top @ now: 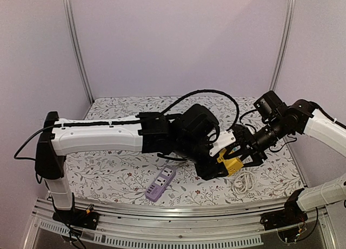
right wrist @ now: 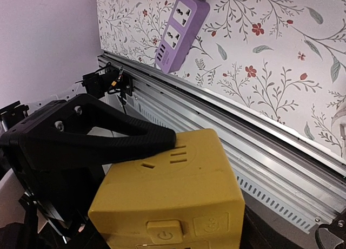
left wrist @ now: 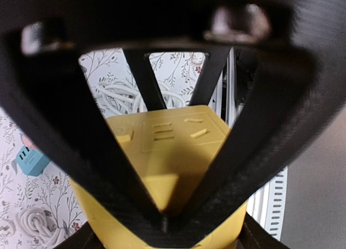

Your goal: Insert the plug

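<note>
A yellow socket cube [top: 233, 163] hangs above the table's front right, between both arms. My left gripper [top: 219, 165] is shut on it; a black triangular finger of my right gripper forms a V over the cube [left wrist: 162, 146] in the left wrist view. One left finger [right wrist: 108, 135] presses the cube's slotted face [right wrist: 173, 195] in the right wrist view. My right gripper [top: 246, 151] is closing on the cube from the right, its fingers mostly hidden by the cube in the right wrist view. A coiled white cable [top: 244, 181] lies on the table below; I cannot pick out its plug.
A purple power strip [top: 160, 184] lies on the flowered cloth near the front edge, also in the right wrist view [right wrist: 181, 27]. A small blue adapter [left wrist: 30, 161] lies by the white cable [left wrist: 121, 92]. The metal rail [right wrist: 259, 151] runs along the table's front edge.
</note>
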`<state>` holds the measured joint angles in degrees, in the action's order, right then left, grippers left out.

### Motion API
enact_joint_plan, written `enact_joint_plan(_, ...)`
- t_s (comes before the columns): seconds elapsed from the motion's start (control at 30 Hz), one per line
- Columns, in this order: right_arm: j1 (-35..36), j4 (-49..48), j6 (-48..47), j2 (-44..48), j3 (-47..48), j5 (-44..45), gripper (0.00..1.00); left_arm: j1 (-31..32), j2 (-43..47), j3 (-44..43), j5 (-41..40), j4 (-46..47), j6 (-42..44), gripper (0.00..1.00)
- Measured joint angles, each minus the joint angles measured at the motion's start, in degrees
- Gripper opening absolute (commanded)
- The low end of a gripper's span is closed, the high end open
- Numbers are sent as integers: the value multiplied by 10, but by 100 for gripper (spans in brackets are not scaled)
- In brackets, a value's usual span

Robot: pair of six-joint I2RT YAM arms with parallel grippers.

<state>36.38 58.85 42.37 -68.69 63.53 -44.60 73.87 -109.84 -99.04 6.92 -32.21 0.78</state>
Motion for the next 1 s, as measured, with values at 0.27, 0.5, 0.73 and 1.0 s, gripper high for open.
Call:
enact_joint_plan(0.27, 5, -19, 0, 11, -19, -1, 41, 1, -1, 0, 5, -8, -8, 37)
enact_joint_plan(0.5, 8, -28, 3, 16, -24, 0, 0, 2, -1, 0, 2, -10, -16, 76)
enact_joint_plan(0.73, 8, -21, 15, 21, -26, 28, 0, 3, 10, 12, -5, 29, -31, 100)
enact_joint_plan(1.0, 8, 2, -9, 22, 13, 103, 0, 3, 112, 131, -46, 66, -69, 100)
